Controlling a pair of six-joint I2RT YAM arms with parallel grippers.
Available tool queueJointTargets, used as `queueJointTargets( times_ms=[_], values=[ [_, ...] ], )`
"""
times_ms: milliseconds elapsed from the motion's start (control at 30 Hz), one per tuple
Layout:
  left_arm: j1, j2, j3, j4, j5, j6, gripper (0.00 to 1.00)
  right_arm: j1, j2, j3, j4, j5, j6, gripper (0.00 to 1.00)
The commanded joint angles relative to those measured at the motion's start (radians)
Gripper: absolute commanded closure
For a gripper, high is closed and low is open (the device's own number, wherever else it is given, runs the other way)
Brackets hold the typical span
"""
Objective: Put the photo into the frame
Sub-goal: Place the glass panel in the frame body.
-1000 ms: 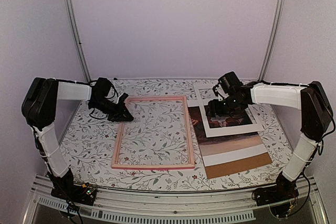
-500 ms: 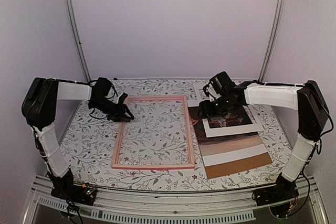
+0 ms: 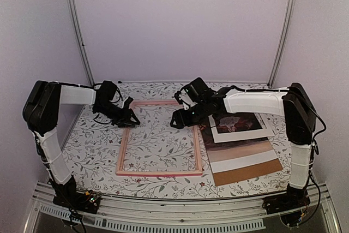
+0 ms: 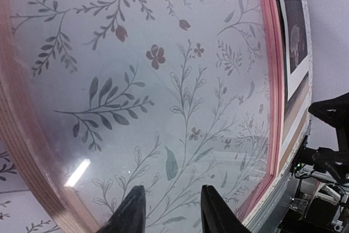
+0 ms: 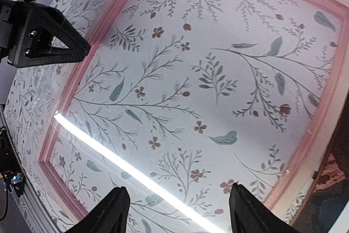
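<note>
well, the table (image 3: 98, 151) is carrying it all, and the frame (image 3: 123, 147) is lying flat in the middle of it with a shiny clear sheet (image 5: 207, 91) inside. the photo (image 3: 235, 122) is lying just beside the frame's right side, not in it yet. a white mat (image 3: 240, 135) is sitting on top of the photo, and a brown board (image 3: 248, 172) is peeking out at the near end of the pile.

i am thinking a few things are waiting to go wrong. both arms are crowding the far end of the frame, so a bump is likely to be pushing it crooked or sliding it away. the mat is covering the photo, so a pull on the photo is likely to be dragging the mat along too. the photo is looking thin and flat, so pinching it is risking a bend or a slip. the frame is only a bit bigger than the photo, so a tilted drop is likely to be leaving an edge sitting up on the pink rim.

the left gripper (image 3: 130, 118) is sitting at the far left corner of the frame. its fingers (image 4: 131, 211) are standing a little apart, holding nothing. i cannot tell if it is touching the frame. the right gripper (image 3: 175, 119) is hanging over the far right corner, fingers (image 5: 114, 211) spread wide, holding nothing.
</note>
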Motion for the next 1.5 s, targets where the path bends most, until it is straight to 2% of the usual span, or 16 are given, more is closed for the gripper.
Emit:
queueJointTargets(
  times_ms=[0,233,933,1467],
  values=[
    [-0.019,-0.018,-0.01,0.018,-0.012,0.005,0.63,0.053,0.082,0.081,0.027,-0.064,-0.008,0.33],
    [-0.025,-0.032,-0.017,0.018,-0.033,0.001,0.61,0.076,0.167,0.11,0.061,-0.149,0.003,0.33],
    [-0.026,-0.066,-0.006,-0.028,-0.105,0.019,0.58,0.077,0.194,0.01,0.072,-0.128,0.024,0.33],
    [-0.003,-0.157,0.011,-0.105,-0.309,0.034,0.56,0.077,0.186,0.0,0.069,-0.123,0.024,0.33]
  ],
)
